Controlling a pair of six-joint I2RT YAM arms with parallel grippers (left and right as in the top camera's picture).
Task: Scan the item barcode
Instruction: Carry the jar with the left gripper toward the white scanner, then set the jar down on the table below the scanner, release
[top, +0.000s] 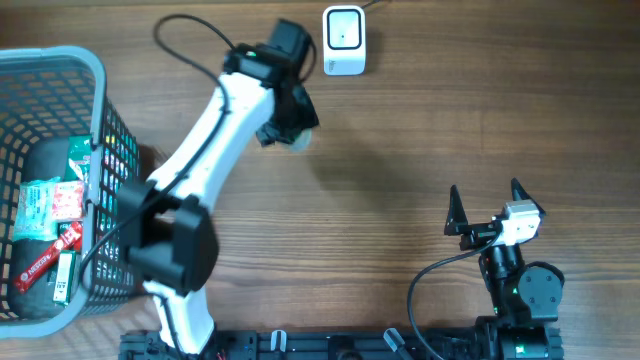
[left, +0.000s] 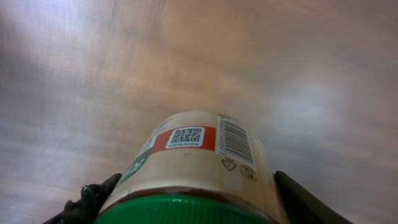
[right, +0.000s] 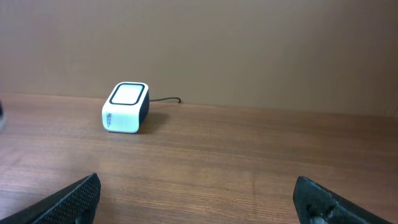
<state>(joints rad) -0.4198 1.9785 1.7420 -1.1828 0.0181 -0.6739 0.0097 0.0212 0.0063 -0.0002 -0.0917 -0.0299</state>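
A cylindrical jar (left: 200, 163) with a green lid and a glossy cream label is being gripped by the left gripper (left: 198, 202) above the wood-grain table (top: 400, 150), near the boxy white scanner (top: 343, 40). The right gripper (top: 487, 200) is being held wide open, empty.

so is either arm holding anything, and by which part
The left end effector holds a jar, fingers on its sides next to the green lid. The right end effector is open and empty.
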